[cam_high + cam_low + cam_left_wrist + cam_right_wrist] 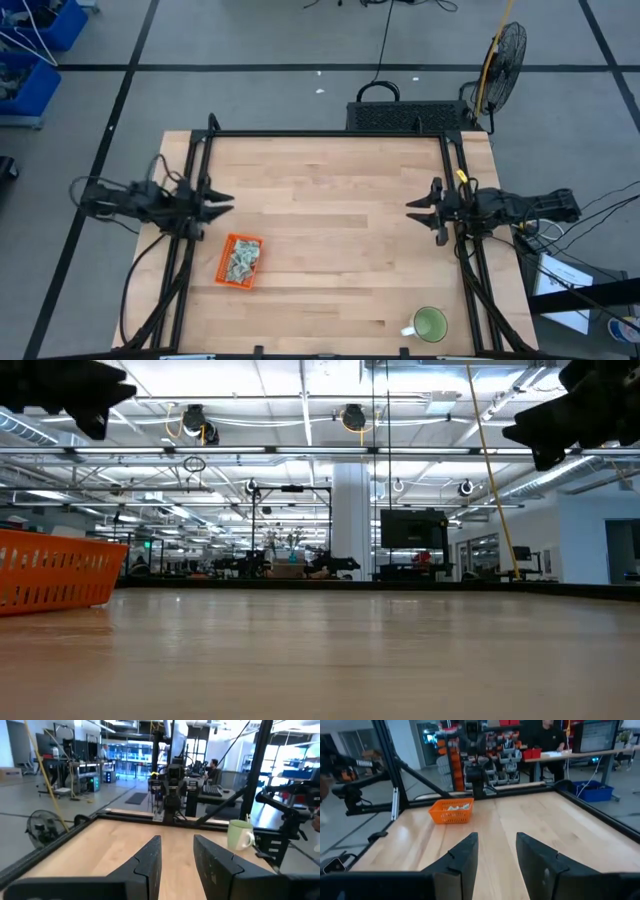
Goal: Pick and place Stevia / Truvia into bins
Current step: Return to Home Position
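The orange bin [239, 261] stands on the table near its left front, with several pale green and white Stevia packets [240, 259] piled inside; it also shows in the right wrist view [451, 810] and at the low view's left edge [55, 568]. My left gripper [228, 203] hovers open at the table's left edge, above and beyond the bin. My right gripper [411, 206] hovers open at the table's right edge. In the wrist views the left gripper [177, 850] and the right gripper [497, 847] have nothing between their fingers.
A green mug [430, 324] with a white handle stands at the table's front right, seen also in the left wrist view [240, 834]. A black frame [330, 134] runs round the table. A fan [505, 55] stands on the floor behind. A person [547, 732] sits beyond.
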Available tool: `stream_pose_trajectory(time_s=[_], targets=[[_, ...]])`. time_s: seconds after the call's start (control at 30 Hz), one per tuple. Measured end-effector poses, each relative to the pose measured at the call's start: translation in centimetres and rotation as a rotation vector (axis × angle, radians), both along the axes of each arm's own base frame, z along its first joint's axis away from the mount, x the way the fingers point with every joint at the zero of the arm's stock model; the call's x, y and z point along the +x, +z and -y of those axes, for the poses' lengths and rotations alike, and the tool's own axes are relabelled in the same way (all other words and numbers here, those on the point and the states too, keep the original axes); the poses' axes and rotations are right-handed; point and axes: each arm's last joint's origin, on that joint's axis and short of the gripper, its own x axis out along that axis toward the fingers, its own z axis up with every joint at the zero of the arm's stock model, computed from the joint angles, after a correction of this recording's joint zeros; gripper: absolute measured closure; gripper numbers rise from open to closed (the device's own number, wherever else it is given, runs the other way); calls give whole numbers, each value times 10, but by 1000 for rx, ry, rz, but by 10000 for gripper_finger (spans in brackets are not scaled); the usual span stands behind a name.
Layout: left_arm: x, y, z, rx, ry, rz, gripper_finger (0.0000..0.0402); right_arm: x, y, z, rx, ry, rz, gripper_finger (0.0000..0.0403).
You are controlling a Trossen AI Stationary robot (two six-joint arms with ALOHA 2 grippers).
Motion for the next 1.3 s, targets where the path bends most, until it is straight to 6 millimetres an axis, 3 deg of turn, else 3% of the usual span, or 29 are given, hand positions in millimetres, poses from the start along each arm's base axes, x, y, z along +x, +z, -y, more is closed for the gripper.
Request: stream_pose_trajectory(time_s=[0.2, 0.4, 0.57, 0.8, 1.3], targets=[[18, -37, 6, 36, -69, 2, 282, -2, -13, 0, -20, 1, 17, 277], [23, -55, 13, 114, -245, 10, 282, 1, -24, 0, -15, -1, 12, 277], [25, -65, 14, 124, -264, -20, 282, 4, -32, 0, -13, -2, 21, 277], [27, -72, 14, 87, -263, -34, 282, 6, -31, -1, -8, 0, 119, 277], [27, -72, 14, 66, -259, -43, 282, 7, -32, -1, 29, -1, 112, 277]])
